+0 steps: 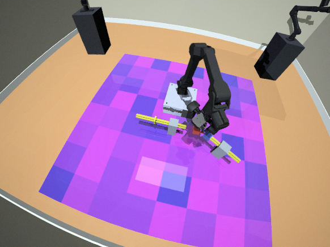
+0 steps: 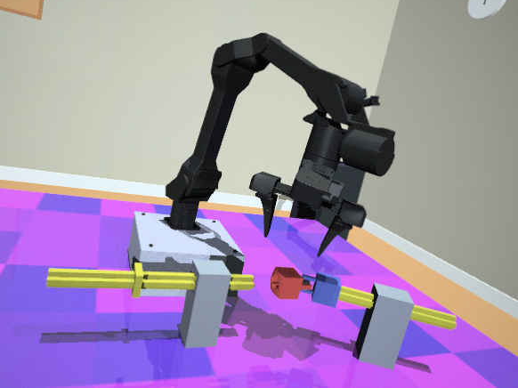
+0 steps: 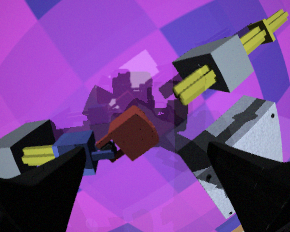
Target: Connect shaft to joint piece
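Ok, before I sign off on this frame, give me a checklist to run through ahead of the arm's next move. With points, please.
1. Jaws [image 2: 293,246] open, with nothing between them: ok.
2. Jaws raised off the red joint piece [image 1: 196,130] [image 2: 286,283] [image 3: 133,133]: ok, they hang above it.
3. Joint piece linked to the blue piece [image 1: 207,136] [image 2: 327,289] [image 3: 75,151]: ok.
4. Opening pointing straight along the collared yellow shaft [image 1: 147,118] [image 2: 91,278] [image 3: 195,86]: cannot tell; it faces roughly that way.
5. Collared shaft seated in the opening: not ok, a gap remains.
6. Collared shaft passing through its grey block [image 1: 173,126] [image 2: 206,304] [image 3: 235,62]: ok.
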You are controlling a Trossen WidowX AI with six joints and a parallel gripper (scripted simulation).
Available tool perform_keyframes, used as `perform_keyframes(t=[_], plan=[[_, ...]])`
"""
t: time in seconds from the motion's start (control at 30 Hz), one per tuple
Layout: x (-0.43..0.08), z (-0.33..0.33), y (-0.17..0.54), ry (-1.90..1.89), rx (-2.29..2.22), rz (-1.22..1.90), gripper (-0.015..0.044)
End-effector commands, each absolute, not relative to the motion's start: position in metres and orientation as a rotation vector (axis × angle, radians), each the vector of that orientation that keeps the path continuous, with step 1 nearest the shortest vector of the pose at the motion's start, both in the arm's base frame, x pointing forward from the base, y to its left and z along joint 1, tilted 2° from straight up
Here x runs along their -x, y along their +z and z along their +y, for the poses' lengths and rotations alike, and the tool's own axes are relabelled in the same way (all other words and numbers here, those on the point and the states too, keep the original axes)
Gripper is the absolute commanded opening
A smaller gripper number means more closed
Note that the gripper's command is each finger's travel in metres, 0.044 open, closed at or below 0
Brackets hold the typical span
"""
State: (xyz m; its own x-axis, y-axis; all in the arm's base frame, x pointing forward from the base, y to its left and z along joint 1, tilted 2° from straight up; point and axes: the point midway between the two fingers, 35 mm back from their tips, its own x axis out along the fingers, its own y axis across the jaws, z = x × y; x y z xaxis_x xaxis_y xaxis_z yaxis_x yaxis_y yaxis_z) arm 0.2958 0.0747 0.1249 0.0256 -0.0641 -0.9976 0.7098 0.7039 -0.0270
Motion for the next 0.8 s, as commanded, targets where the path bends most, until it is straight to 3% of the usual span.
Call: perform_keyframes(t=[0.0,0.47,0.77], plan=[[-0.295,0.074,0.138,-0.538,-0.492,1.462,0.044],[-0.285,0.069,0.18,-0.128,-0.164,1.52,0.044],[-0.285,0.069,0.18,-0.131,-0.163,1.519,0.044]])
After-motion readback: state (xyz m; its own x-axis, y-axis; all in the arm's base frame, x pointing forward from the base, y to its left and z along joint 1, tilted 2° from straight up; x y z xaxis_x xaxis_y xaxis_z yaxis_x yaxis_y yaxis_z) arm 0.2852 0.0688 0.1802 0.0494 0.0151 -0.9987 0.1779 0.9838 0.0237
